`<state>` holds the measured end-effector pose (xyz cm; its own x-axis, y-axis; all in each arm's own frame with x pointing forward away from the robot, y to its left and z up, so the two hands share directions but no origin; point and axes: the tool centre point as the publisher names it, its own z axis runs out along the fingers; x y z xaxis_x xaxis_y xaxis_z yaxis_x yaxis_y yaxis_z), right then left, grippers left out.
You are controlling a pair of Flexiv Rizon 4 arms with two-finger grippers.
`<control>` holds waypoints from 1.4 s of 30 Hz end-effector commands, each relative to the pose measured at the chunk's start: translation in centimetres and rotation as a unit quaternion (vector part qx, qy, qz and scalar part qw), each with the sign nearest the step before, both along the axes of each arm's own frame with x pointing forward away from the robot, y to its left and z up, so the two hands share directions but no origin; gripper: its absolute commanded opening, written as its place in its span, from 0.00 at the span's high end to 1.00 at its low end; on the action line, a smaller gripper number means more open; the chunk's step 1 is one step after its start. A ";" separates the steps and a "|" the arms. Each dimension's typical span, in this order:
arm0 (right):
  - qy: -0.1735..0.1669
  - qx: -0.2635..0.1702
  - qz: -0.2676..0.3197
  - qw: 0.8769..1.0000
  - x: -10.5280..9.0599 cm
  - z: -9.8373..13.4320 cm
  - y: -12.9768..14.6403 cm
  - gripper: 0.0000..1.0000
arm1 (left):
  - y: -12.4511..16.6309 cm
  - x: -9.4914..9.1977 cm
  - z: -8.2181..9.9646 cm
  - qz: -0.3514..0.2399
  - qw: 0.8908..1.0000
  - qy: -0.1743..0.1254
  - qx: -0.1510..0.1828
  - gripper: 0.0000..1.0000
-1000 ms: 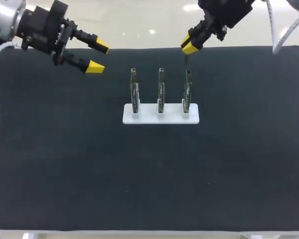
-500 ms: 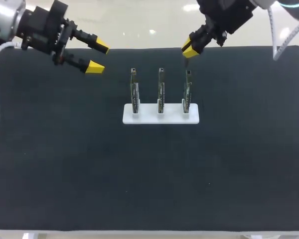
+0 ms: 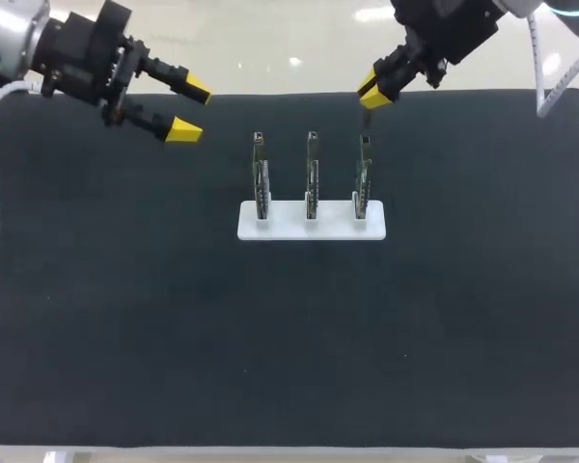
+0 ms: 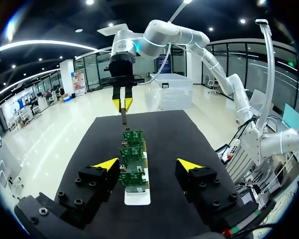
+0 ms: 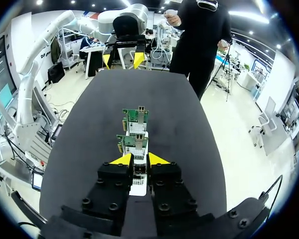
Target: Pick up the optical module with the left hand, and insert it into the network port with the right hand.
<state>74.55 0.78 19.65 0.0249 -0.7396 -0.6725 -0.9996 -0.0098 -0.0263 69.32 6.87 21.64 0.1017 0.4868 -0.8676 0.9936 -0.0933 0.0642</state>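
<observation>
Insertion step is judged in hand: the optical module is pinched between the closed fingers of the right gripper and hangs just below its tips. The network port sits just under it, atop the nearest board of three on a white base. The left gripper is held wide open and empty, well apart. Next, the module needs to be lined up over the port and lowered straight in.

"Where did the yellow-tipped left gripper sit?"

"Spread wide over the black table mat, three upright green circuit boards in a white base ahead. Beyond them, the right gripper pinched a slim dark optical module."
</observation>
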 end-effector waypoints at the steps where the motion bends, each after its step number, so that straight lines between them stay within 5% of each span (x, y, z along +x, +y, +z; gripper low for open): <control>1: -0.004 0.005 -0.005 1.000 -0.4 -0.5 0.0 1.00 | -0.1 0.0 0.0 0.000 1.000 0.000 0.002 0.00; 42: -0.001 0.009 -0.006 1.000 -0.3 -2.0 -0.1 1.00 | -0.1 0.0 0.0 0.000 1.000 0.000 0.002 0.00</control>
